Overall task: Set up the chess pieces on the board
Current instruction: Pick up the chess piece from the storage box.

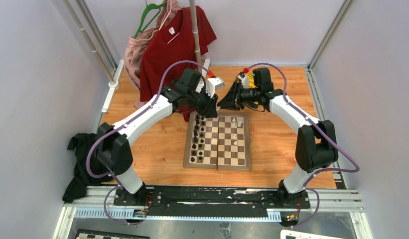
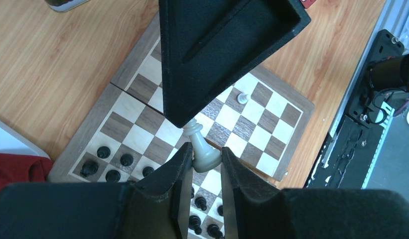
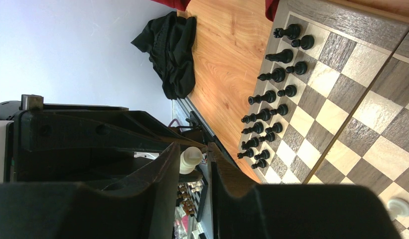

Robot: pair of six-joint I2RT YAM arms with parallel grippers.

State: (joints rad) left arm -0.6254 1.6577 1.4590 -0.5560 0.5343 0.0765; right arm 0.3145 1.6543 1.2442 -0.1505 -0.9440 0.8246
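Note:
The board [image 1: 244, 149] lies mid-table. A few white chess pieces [image 1: 235, 136] stand on its right half; one shows in the left wrist view [image 2: 242, 97] and one in the right wrist view [image 3: 399, 205]. My left gripper [image 1: 212, 110] hangs over the board's far edge, shut on the base of a white piece [image 2: 206, 154]. My right gripper [image 1: 221, 104] meets it tip to tip. Its fingers [image 2: 217, 55] stand narrowly apart around that piece's head [image 3: 190, 159], with a small gap on one side.
Black pieces [image 1: 196, 142] fill the board's two left columns, also in the right wrist view [image 3: 272, 99]. A red shirt [image 1: 172, 45] and pink garment hang on a pole at the back. A black cloth [image 1: 80, 149] lies at the left. A yellow-red item [image 1: 249, 79] sits behind the right gripper.

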